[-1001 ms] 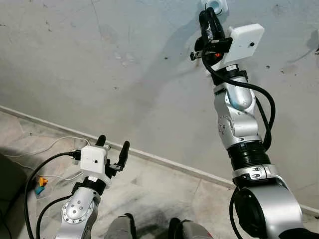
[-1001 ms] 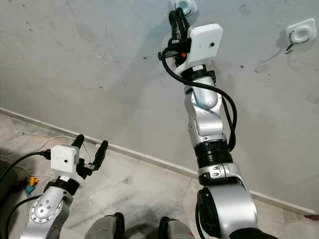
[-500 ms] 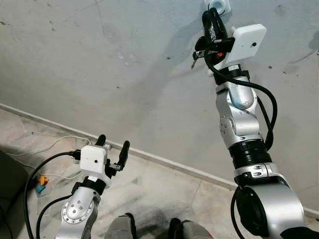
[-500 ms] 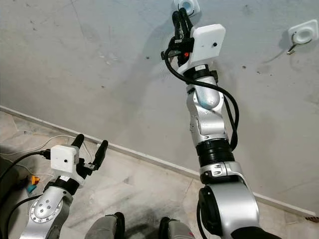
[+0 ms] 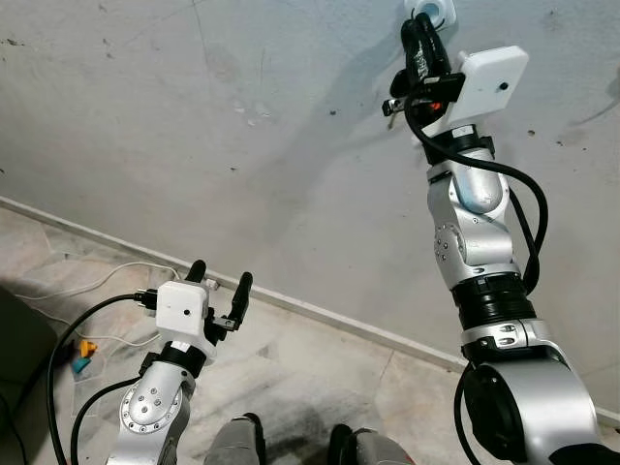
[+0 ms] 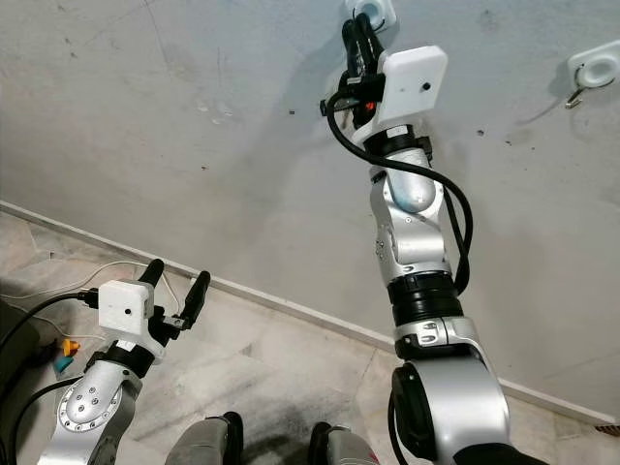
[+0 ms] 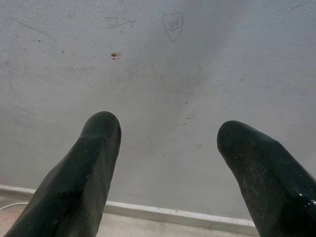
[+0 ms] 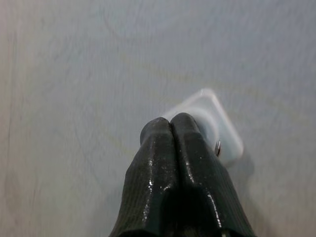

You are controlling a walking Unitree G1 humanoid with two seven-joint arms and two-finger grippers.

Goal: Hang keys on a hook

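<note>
A white square wall hook (image 5: pixel 433 11) is stuck high on the grey wall. My right gripper (image 5: pixel 415 26) is raised to it, fingers pressed together, with the tips against the hook's plate (image 8: pixel 219 129). A sliver of the hook's metal prong peeks out beside the fingertips; the keys are hidden. My left gripper (image 5: pixel 220 282) hangs low near the floor, open and empty, facing the wall (image 7: pixel 168 74).
A second white hook (image 6: pixel 592 66) with a metal prong sits further right on the wall. A skirting board (image 5: pixel 320 315) runs along the wall's foot. White and black cables (image 5: pixel 87 291) and a small orange-blue item (image 5: pixel 79 356) lie on the floor at left.
My right gripper has edged up and to the right, closer onto the hook plate. The left arm has not moved.
</note>
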